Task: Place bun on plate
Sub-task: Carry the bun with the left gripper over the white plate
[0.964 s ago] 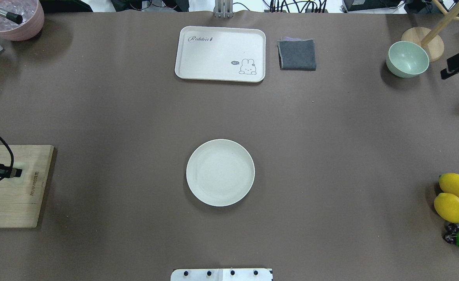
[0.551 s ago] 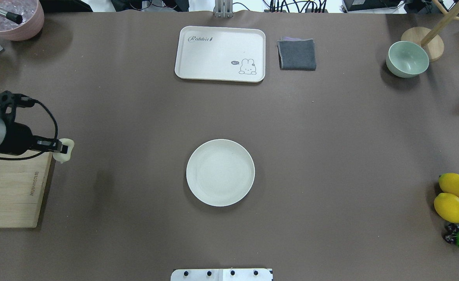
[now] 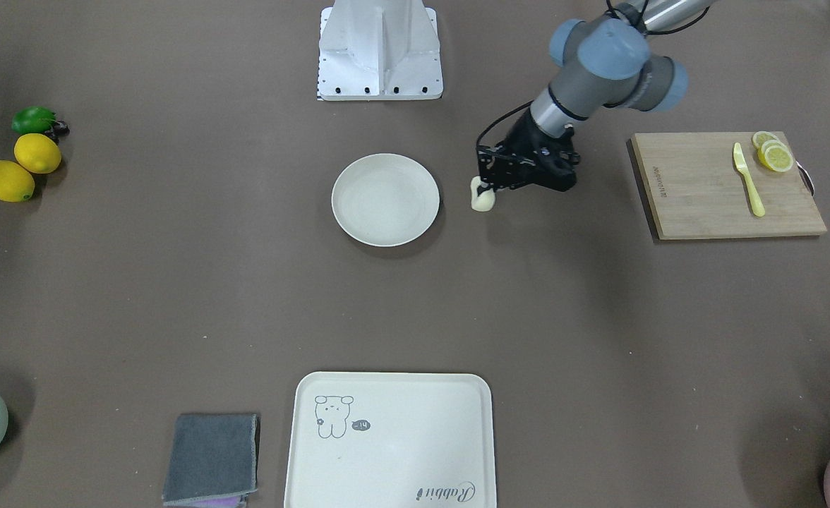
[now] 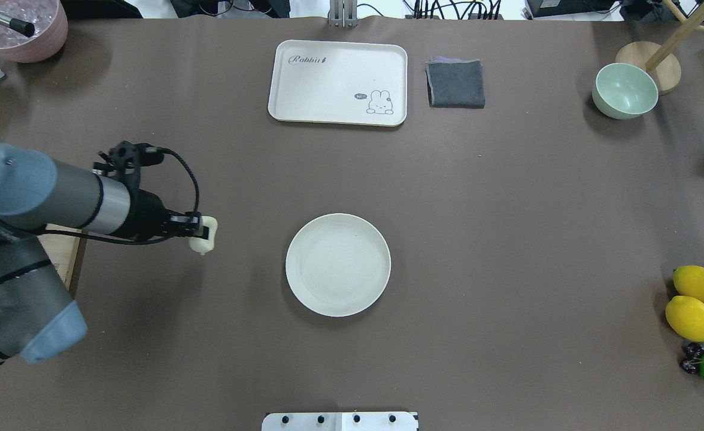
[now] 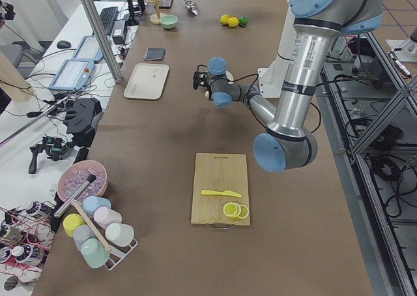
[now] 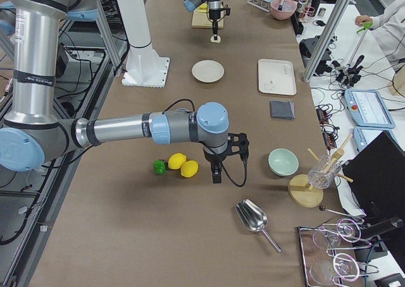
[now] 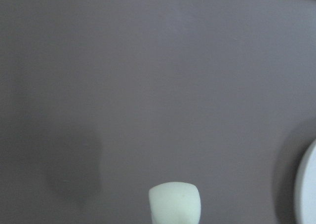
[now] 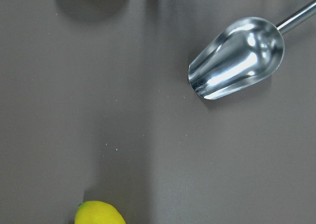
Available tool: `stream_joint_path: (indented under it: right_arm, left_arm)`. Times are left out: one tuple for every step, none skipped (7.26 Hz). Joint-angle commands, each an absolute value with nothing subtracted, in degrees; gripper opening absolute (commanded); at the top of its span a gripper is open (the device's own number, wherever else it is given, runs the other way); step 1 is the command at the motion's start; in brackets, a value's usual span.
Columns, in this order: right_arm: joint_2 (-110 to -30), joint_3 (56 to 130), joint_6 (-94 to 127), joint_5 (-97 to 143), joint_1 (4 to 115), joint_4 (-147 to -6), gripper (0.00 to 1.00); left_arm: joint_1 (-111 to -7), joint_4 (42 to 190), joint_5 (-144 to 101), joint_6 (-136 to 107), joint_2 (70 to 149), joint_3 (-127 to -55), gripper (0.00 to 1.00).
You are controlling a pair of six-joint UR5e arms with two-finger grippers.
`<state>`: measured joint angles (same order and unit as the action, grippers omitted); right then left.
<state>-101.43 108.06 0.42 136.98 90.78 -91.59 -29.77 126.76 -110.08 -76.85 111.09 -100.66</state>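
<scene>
Now closer to plate (image 4: 338, 264), bun (image 4: 203, 234) held by left gripper (image 4: 195, 225)

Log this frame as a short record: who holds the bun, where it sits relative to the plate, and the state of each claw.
holder: left claw, shut on the bun
bun position: lifted over the table, beside the plate, not above it
plate: nothing on it
other arm: right claw hangs near the lemons, far from the plate; open
task status: bun not yet placed
</scene>
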Motion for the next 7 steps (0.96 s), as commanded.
stream_joint_path:
  right_arm:
    - [-102.74, 107.93, 0.09, 136.67, 91.05, -91.49, 1.00]
    - [-102.74, 107.93, 0.09, 136.67, 91.05, -91.49, 1.00]
    - [-102.74, 107.93, 0.09, 136.67, 91.05, -91.49, 1.00]
    - [-102.92, 107.93, 0.17, 137.02, 91.05, -91.58, 1.00]
    - [-103.27, 108.02, 0.18, 137.11, 91.23, -91.50, 1.00]
    - [-103.27, 108.10, 0.09, 137.11, 91.32, -91.49, 1.00]
    - [-103.36, 108.19, 0.17, 137.11, 91.32, -91.49, 1.00]
  left_arm:
    - [-23.75, 120.87, -104.16, -80.93, 119.51, -98.70, 0.09]
    - [-23.21, 120.85, -103.45, -81.03, 120.66, -97.66, 0.13]
    - [-22.77, 120.85, -103.36, -81.30, 121.98, -96.52, 0.23]
    - [-22.24, 120.85, -100.92, -82.43, 123.82, -94.76, 0.49]
    - [-21.19, 120.85, -98.29, -82.79, 125.23, -93.35, 0.83]
    - [-21.18, 120.85, -97.91, -82.79, 125.42, -93.34, 0.96]
    - [-21.18, 120.85, -97.91, -82.79, 125.42, -93.43, 0.97]
